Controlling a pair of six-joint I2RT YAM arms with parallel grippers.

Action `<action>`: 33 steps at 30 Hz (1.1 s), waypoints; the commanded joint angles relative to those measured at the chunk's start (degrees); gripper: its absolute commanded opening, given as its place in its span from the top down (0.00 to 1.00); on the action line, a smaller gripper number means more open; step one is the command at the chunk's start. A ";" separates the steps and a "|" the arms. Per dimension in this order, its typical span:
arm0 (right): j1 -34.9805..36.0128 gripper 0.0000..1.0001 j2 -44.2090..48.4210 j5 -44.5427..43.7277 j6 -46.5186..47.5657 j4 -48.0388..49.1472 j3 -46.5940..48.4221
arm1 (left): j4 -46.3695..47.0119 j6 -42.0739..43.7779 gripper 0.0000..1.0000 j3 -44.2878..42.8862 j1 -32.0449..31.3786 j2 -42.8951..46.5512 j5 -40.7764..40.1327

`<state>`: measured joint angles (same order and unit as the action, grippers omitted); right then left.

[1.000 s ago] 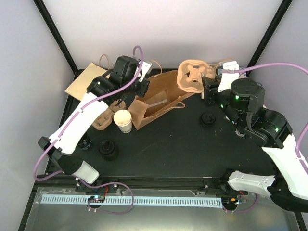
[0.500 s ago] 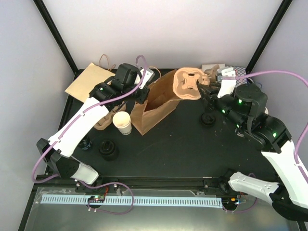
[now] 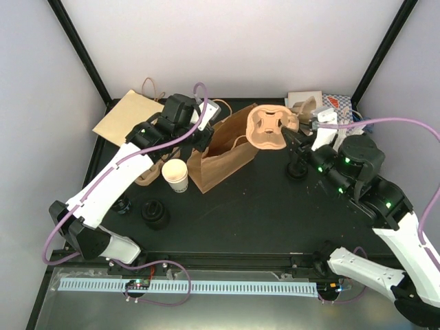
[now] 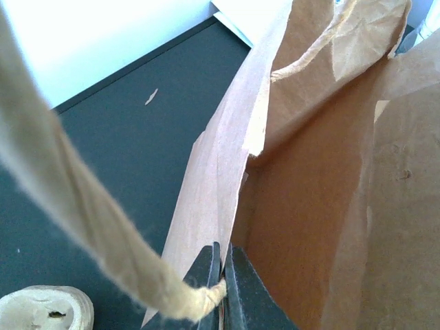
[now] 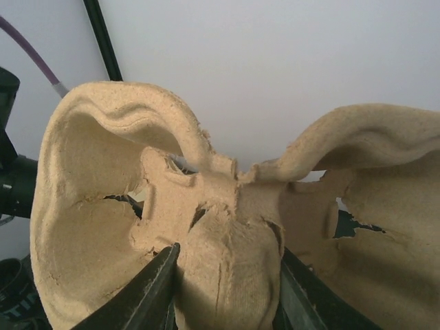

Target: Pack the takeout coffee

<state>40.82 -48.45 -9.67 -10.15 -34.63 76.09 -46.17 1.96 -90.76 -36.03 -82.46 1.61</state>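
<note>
The left gripper is pinched tight on the rim of the brown paper bag, right where a twine handle is anchored. As I read it, this hold props the bag's mouth open and keeps the bag from sliding on the black table. The right gripper clamps the central ridge of a moulded cup carrier, one finger on each side. It holds the carrier tilted in the air just beside the bag's mouth, presumably so it can go in first as a base. The coffee cup stands upright and untouched on the table, just left of the bag. It is just beside a second carrier, which lies mostly under the left arm, so the cup is not yet packed. Much is hidden: the bag's floor shows in neither view, the left wrist view cuts off all but the fingertips, and the right wrist view is filled by the carrier, leaving the bag out of its sight. The cup's print is too small to read, and the pale packets at the back right corner cannot be made out.
</note>
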 commanded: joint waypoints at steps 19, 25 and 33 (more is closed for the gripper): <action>0.02 0.69 -9.71 3.52 11.39 4.38 1.16 | 3.39 1.36 0.98 1.57 -0.94 3.96 1.93; 3.29 0.69 -10.72 -1.82 12.57 5.47 -1.89 | 2.97 0.84 0.98 0.99 -0.99 3.94 1.79; 7.30 0.68 -10.67 -13.31 13.60 8.12 -7.45 | 2.70 0.68 0.98 0.18 -0.97 3.79 2.04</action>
<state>47.00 -59.53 -16.32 1.93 -29.39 70.41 -44.88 2.83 -89.03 -36.77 -80.18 2.70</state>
